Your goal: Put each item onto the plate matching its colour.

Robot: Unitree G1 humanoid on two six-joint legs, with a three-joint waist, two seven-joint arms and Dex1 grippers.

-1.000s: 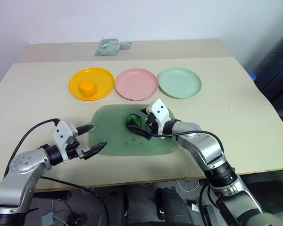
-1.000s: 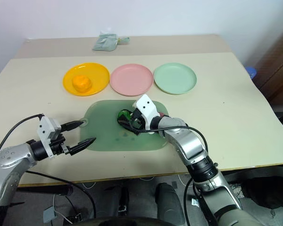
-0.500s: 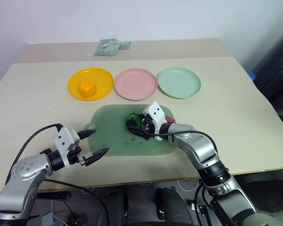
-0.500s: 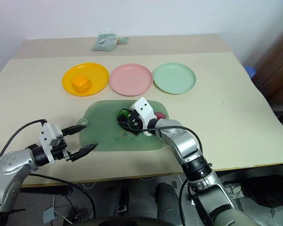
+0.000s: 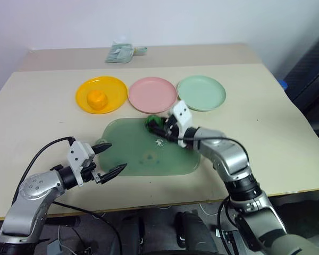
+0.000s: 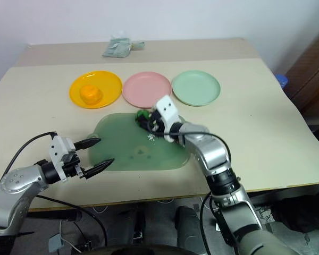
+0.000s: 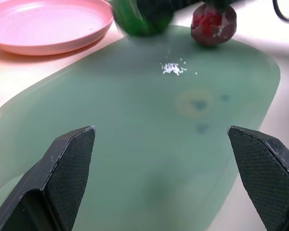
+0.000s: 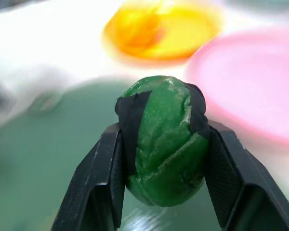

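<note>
From the head view, the right tool (image 5: 158, 126) has just clamped the green lump (image 5: 152, 122) and lifted it off the green board (image 5: 127, 154) toward the mint plate (image 5: 201, 93); the orange lump (image 5: 98, 99) already sits on its yellow plate (image 5: 82, 93). Left wrist view: left tool (image 7: 166, 178) hangs open, red lump (image 7: 213, 24) partly cut off. Right wrist view: black fingers (image 8: 108, 168) squeeze the green lump, background blurred.

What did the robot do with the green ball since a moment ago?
The right gripper closed its jaws on the green lump and lifted it off the green board toward the plates. The left gripper stayed open, and the orange lump stayed on the yellow plate.
</note>
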